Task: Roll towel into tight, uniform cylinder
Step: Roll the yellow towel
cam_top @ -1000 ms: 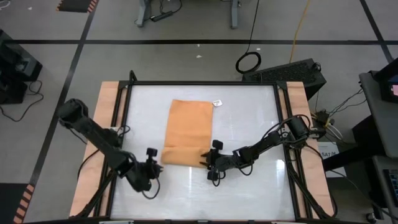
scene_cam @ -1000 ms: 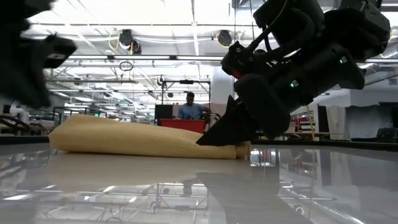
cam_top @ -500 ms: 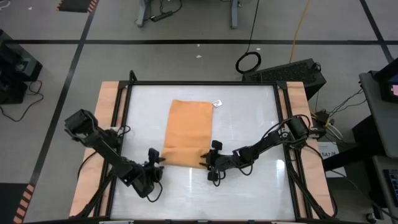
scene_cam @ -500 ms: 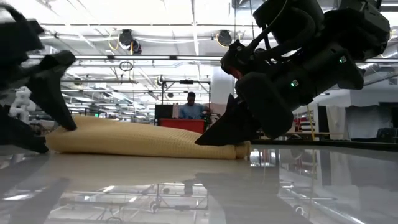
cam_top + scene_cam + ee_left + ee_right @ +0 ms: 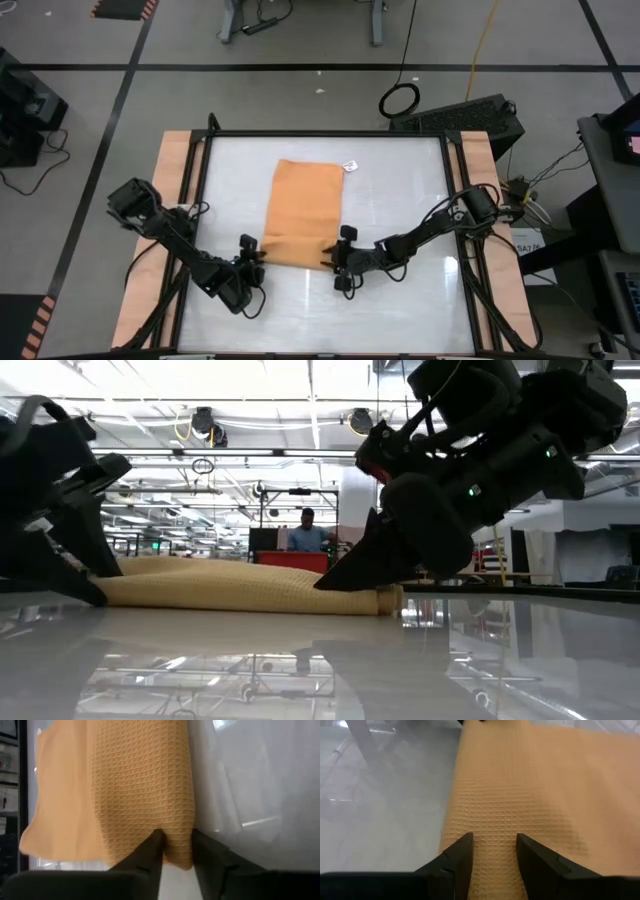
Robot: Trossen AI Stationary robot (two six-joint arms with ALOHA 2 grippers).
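Note:
The orange-tan towel [image 5: 302, 205] lies flat on the white table, its long sides running near to far. Its white tag [image 5: 349, 166] sticks out at the far right corner. My left gripper [image 5: 258, 262] is at the towel's near left corner and is closing on it. It also shows in the left wrist view [image 5: 176, 845] and the low view [image 5: 108, 588]. My right gripper [image 5: 328, 257] is at the near right corner, part open over the towel [image 5: 530, 780]. In the low view it [image 5: 385, 590] bears down on the towel's end [image 5: 240, 588]. My left gripper is closing its two fingers on the towel's near left corner [image 5: 177, 857]. It comes low from the table's left, slanting down. The cloth bulges a little between the fingers; the rest lies on the table. My right gripper holds its two fingers apart at the towel's near right corner [image 5: 494, 827]. It comes low from the table's right, slanting down. The towel stays on the table; how many layers it has, I cannot tell.
The table's glossy white top [image 5: 400, 300] has a black frame and wooden strips along both sides. Bare table lies near of the towel and on both sides of it. A person [image 5: 305, 532] shows far off in the room behind.
My left gripper has come down to the towel's near left corner, which now sits between its fingers. My right gripper and the towel have kept still.

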